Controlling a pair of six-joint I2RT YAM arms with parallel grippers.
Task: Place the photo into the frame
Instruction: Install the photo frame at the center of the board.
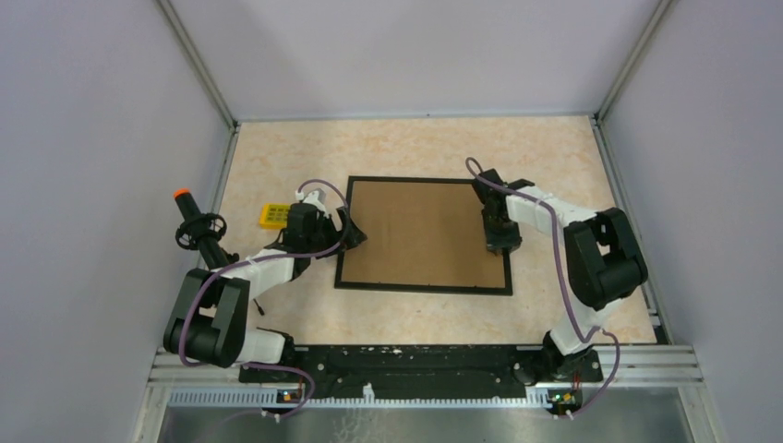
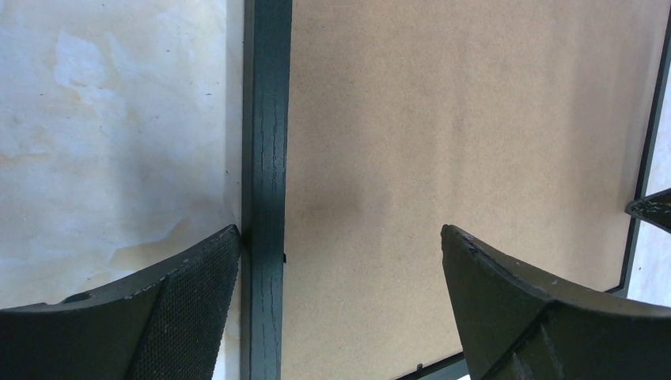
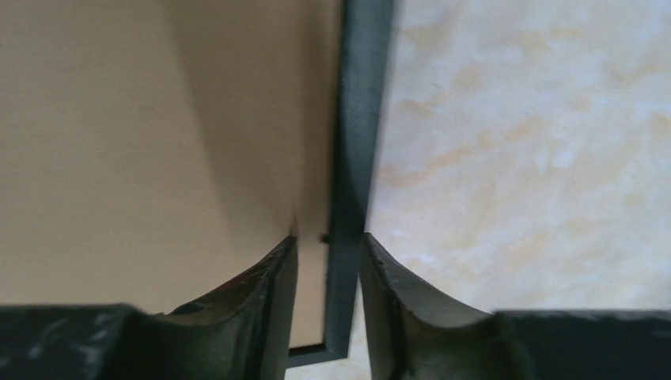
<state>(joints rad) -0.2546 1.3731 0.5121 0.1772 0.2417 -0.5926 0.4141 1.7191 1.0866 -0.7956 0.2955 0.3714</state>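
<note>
The black frame lies flat in the middle of the table, and a brown cardboard sheet fills it. The photo is not in view. My left gripper is open and low over the frame's left bar, one finger outside the bar, the other over the cardboard. My right gripper straddles the frame's right bar near its near corner. Its jaws stand narrowly open, a little wider than the bar. The outer finger is against the bar and the inner one is on the cardboard.
A small yellow block lies left of the frame. A black tool with an orange tip stands near the left wall. Grey walls close in the table on three sides. A metal rail runs along the near edge.
</note>
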